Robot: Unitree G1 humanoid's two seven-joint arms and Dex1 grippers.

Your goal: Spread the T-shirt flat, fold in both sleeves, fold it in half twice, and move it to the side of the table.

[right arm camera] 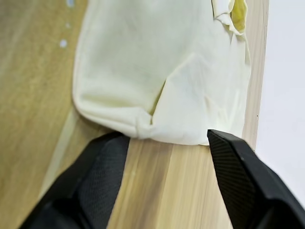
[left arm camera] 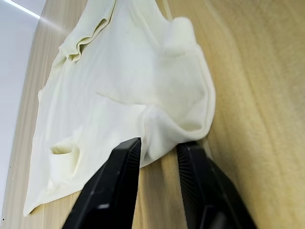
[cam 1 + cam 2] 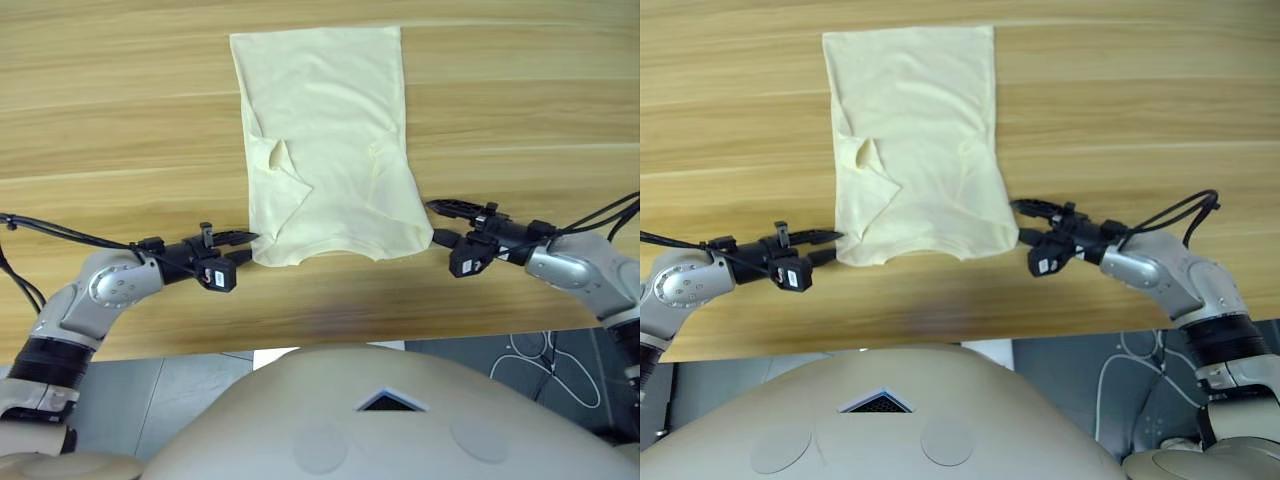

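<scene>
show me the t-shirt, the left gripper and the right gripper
T-shirt (image 3: 325,130): left eye view, middle of the cloth.
left gripper (image 3: 250,246): left eye view, midway between its fingertips.
right gripper (image 3: 432,222): left eye view, midway between its fingertips.

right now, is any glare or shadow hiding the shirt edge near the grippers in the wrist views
Left wrist view: glare streak lies beyond the table, off the T-shirt; a soft shadow lines the fold by the left gripper, edge readable. Right wrist view: no glare on cloth, thin shadow under the edge before the right gripper.
</scene>
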